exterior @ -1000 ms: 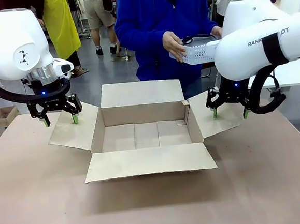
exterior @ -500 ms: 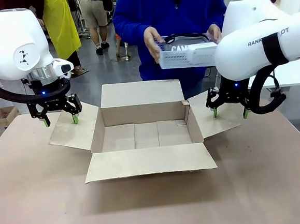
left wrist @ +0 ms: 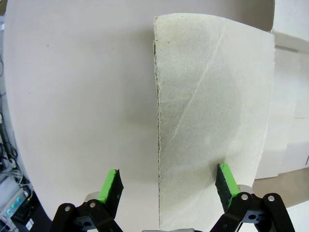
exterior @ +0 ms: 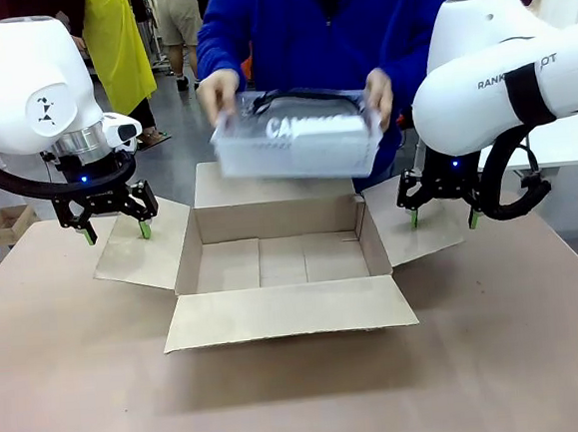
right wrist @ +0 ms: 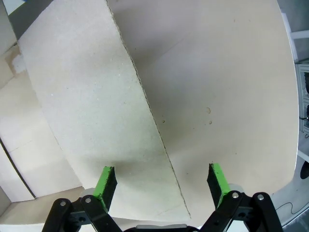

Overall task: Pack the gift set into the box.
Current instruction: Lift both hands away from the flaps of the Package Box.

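Observation:
A person in a blue top holds the gift set (exterior: 296, 143), a pale-grey tray with the "CAMPUS" pouch and a black strap, in both hands above the far flap of the box (exterior: 280, 255). The brown carton lies open on the table with all four flaps spread. My left gripper (exterior: 115, 231) hangs open over the box's left flap (left wrist: 212, 121), its green pads straddling the flap's outer edge. Over the right flap (right wrist: 96, 116) my right gripper (exterior: 442, 217) is open too, astride that flap's edge. Nothing sits between either pair of fingers.
The tan table (exterior: 303, 395) stretches bare in front of the box. A small brown carton (exterior: 4, 224) stands on the floor at far left. Other people stand behind, one in a yellow apron (exterior: 120, 44).
The person has carried the gift set from the right, near my right arm, leftward and down to just above the box's far side. Both arms have stayed still.

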